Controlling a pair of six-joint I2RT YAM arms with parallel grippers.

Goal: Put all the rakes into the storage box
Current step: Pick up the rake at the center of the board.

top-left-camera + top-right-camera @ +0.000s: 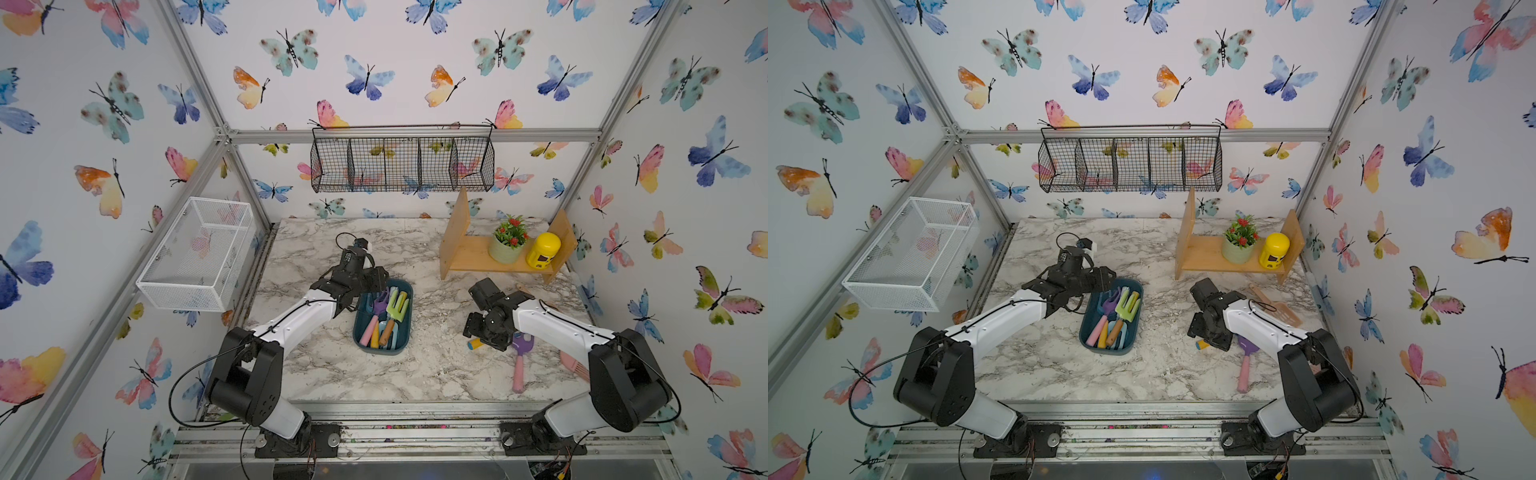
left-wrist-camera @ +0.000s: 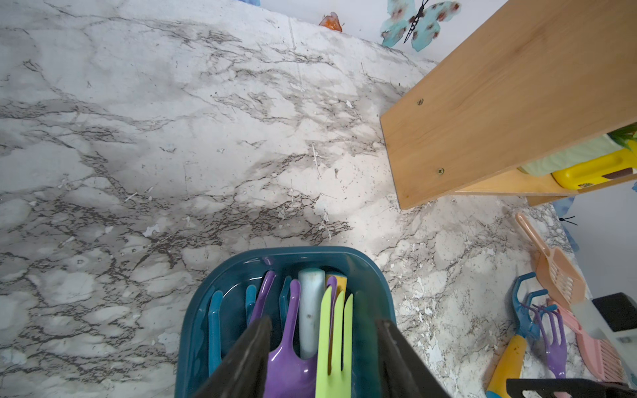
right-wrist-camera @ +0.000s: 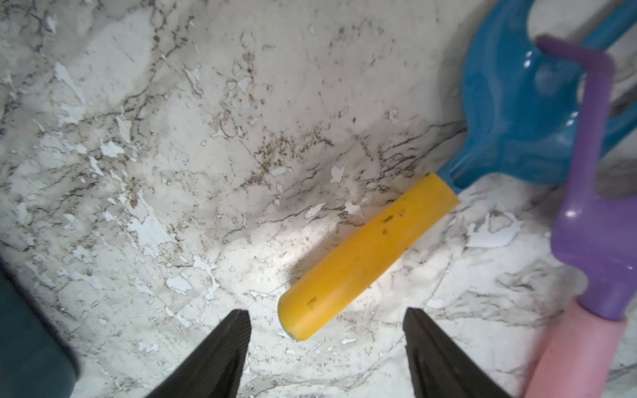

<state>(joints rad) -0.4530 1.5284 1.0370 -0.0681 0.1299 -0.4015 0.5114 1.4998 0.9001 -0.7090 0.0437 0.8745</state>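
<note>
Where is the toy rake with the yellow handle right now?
In the right wrist view, the yellow-handled rake lies on the right of the marble table, just ahead of the open right gripper, beside the purple tool.

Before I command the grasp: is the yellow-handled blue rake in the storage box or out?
Out. The blue rake lies on the table, apart from the storage box, by the right gripper.

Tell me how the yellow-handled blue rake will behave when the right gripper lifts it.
Probably stiff: the blue rake looks like glossy plastic. Its round yellow handle may roll. The purple rake crosses its tines and could snag.
</note>
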